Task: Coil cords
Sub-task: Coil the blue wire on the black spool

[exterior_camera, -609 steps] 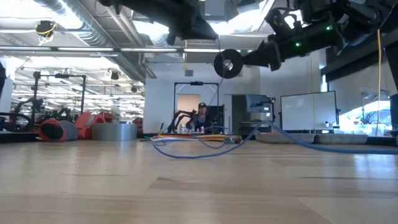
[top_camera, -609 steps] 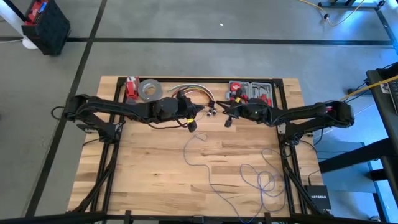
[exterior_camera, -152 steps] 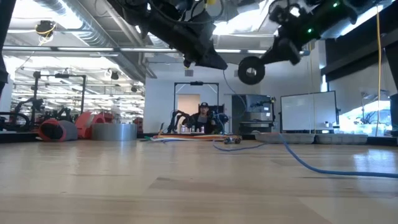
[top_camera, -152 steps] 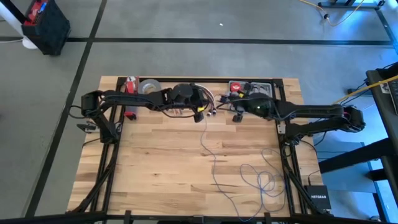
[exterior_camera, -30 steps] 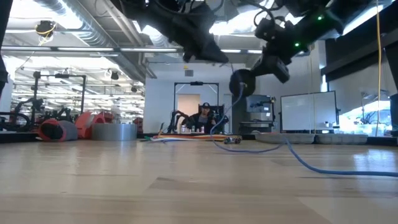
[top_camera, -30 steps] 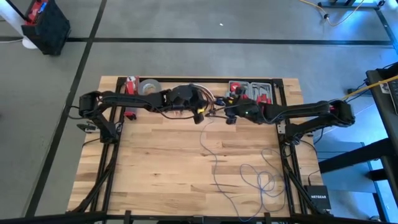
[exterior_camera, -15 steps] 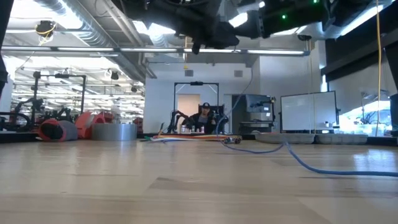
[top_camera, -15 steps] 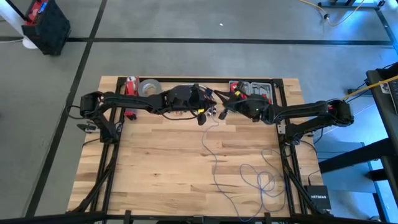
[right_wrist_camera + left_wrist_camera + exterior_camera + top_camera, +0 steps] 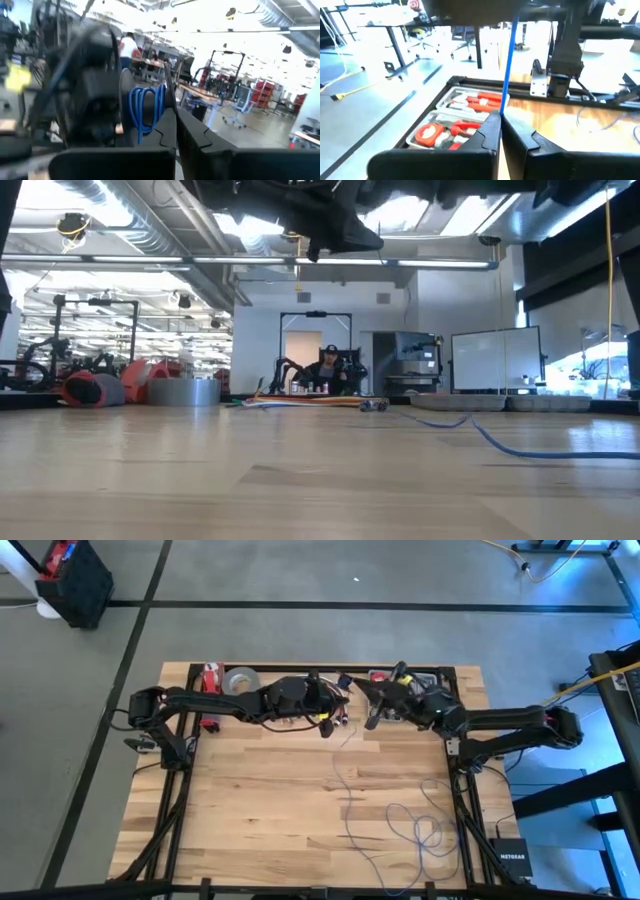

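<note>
Cords (image 9: 400, 825) partly hidden between both clamped grippers.

Cords (image 9: 400, 825) on table (image 9: 240, 820) front right, tape roll (image 9: 238, 682) back left – tool case (image 9: 415, 685) back right

Table's (image 9: 250, 810) near left half is left free; cord (image 9: 415, 830) loops near right, tool case (image 9: 420, 688) and tape (image 9: 238, 683) line far edge.

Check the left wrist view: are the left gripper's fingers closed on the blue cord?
Yes: the left gripper has its two dark fingers pressed together with the blue cord running straight up from between them.
</note>
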